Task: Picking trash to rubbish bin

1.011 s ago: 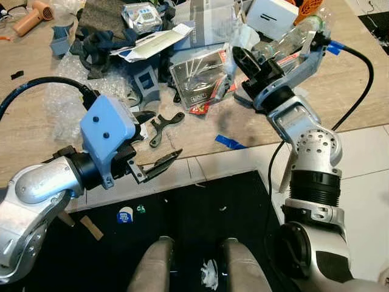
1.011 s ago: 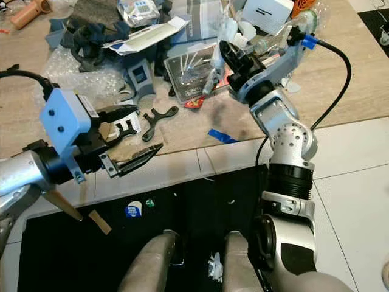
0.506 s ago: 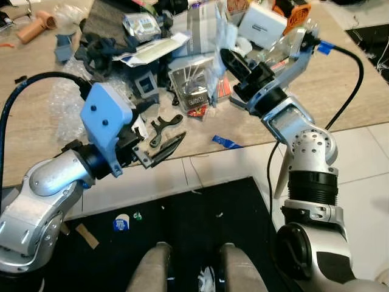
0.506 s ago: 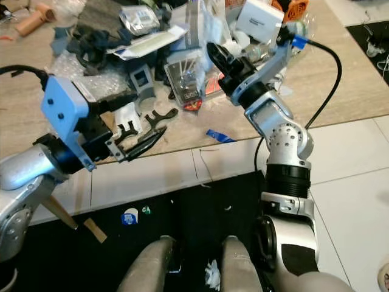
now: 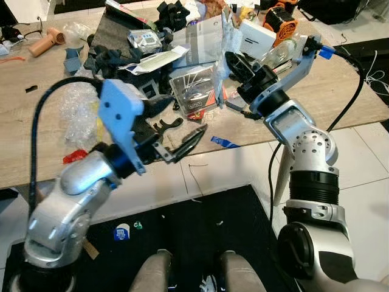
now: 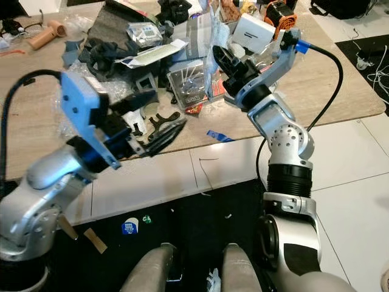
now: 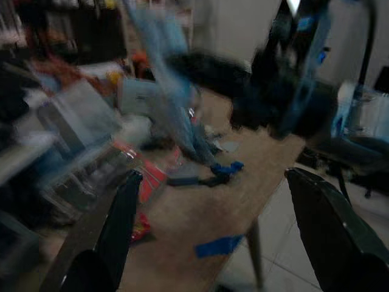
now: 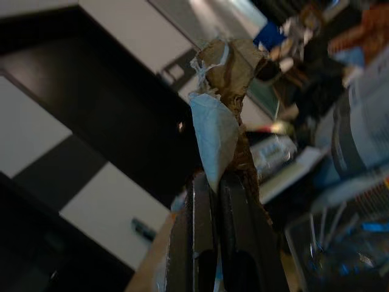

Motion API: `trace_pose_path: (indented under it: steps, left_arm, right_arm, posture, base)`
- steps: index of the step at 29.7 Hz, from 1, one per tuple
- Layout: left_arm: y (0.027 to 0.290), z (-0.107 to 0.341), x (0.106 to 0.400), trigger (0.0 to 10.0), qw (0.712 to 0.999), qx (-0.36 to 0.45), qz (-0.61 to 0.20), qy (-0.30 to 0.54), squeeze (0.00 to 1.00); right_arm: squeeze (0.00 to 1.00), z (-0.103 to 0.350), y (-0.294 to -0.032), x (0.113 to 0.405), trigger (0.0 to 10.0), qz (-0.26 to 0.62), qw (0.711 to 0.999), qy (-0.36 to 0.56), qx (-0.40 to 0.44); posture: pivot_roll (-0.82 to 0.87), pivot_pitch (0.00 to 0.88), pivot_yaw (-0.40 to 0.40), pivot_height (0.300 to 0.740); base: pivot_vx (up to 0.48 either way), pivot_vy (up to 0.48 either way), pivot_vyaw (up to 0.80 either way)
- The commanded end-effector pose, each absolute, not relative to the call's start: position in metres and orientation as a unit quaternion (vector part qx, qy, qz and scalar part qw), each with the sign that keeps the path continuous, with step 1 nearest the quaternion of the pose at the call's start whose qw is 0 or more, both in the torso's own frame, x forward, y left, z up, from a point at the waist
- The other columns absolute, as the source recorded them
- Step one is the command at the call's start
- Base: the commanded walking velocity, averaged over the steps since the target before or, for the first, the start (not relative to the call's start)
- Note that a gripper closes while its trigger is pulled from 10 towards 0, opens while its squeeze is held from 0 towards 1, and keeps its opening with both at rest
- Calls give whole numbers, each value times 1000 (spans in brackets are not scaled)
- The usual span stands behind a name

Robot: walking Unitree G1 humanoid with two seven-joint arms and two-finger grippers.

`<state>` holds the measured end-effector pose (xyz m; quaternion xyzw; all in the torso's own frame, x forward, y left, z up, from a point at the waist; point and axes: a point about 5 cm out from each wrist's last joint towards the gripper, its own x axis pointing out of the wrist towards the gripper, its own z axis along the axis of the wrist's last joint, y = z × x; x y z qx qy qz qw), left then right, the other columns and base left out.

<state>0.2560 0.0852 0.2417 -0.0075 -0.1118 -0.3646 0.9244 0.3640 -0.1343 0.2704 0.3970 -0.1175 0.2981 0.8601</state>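
A heap of trash covers the wooden table [image 5: 358, 91]: a clear blister pack [image 5: 196, 91], bubble wrap [image 5: 78, 112], black plastic parts [image 5: 167, 126], a white box [image 5: 256, 38] and a strip of blue tape [image 5: 223, 143]. My left gripper [image 5: 193, 135] hovers at the table's front edge near the black parts, open and holding nothing; the left wrist view shows its fingers [image 7: 124, 207] wide apart. My right gripper [image 5: 233, 59] is raised over the middle of the heap, shut on a torn brown and light blue paper scrap [image 8: 222, 79].
A black mat [image 5: 200, 225] lies on the white tiled floor below the table, with a small blue and white cap [image 5: 123, 231] on it. A tan hair dryer [image 5: 45, 42] lies at the table's far left, an orange device [image 5: 281, 13] at the back.
The camera has pulled back and shows more of the table. My left arm has risen and its gripper has swung right, toward the table edge. The right gripper keeps its grip over the heap.
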Motion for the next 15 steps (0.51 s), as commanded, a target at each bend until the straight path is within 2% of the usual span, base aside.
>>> trace_pose_path:
  steps: [1, 5, 7, 15]
  left_arm:
    - [79, 235, 259, 10000, 932, -8, -352, -89, 0]
    - [70, 234, 262, 10000, 936, -8, -341, -82, 0]
    - [72, 232, 272, 10000, 951, -4, -301, -65, 0]
    - [73, 232, 287, 10000, 970, 4, -239, -49, 0]
  right_arm:
    - [0, 275, -139, 366, 0, 284, 859, -136, 404]
    - [0, 282, -135, 365, 0, 294, 851, -149, 410]
    - [0, 290, -128, 361, 0, 316, 838, -162, 414]
    - [0, 286, -115, 361, 0, 325, 834, -151, 419]
  posture:
    - [-96, 122, 63, 740]
    - [-99, 126, 70, 740]
    - [-99, 130, 75, 740]
    - [-91, 132, 75, 740]
  base:
    - [0, 0, 0]
    - [0, 0, 0]
    - [0, 0, 0]
    - [0, 0, 0]
